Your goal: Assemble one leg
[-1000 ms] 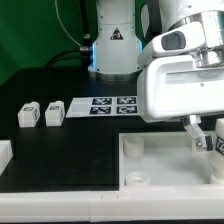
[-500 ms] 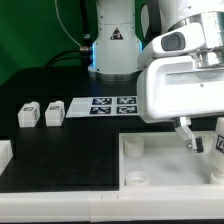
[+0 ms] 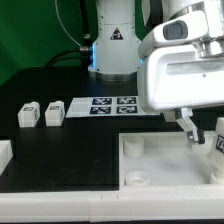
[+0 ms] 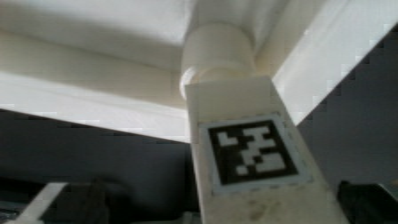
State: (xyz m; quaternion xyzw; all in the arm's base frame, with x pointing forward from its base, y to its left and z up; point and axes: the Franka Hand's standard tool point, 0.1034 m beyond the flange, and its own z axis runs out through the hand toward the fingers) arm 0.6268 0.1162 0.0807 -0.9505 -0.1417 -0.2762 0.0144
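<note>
One leg (image 3: 219, 136), a white block with a black-and-white tag, stands upright at the near right corner of the white panel (image 3: 160, 162) on the exterior view's right. In the wrist view this leg (image 4: 246, 120) runs down into the panel's corner socket (image 4: 222, 45), tag facing the camera. My gripper (image 3: 204, 131) straddles its upper end, open, with the dark fingers (image 4: 75, 198) apart from its sides. Two more legs (image 3: 28, 114) (image 3: 53, 112) lie side by side on the dark table at the exterior view's left.
The marker board (image 3: 101, 104) lies flat behind the panel, in front of the arm's base (image 3: 112, 55). Another white part (image 3: 5, 153) pokes in at the left edge. A round socket (image 3: 136, 180) sits in the panel's near left corner.
The jaws have spread away from the leg, which stays standing in the panel's corner. The hand has stayed at the same height.
</note>
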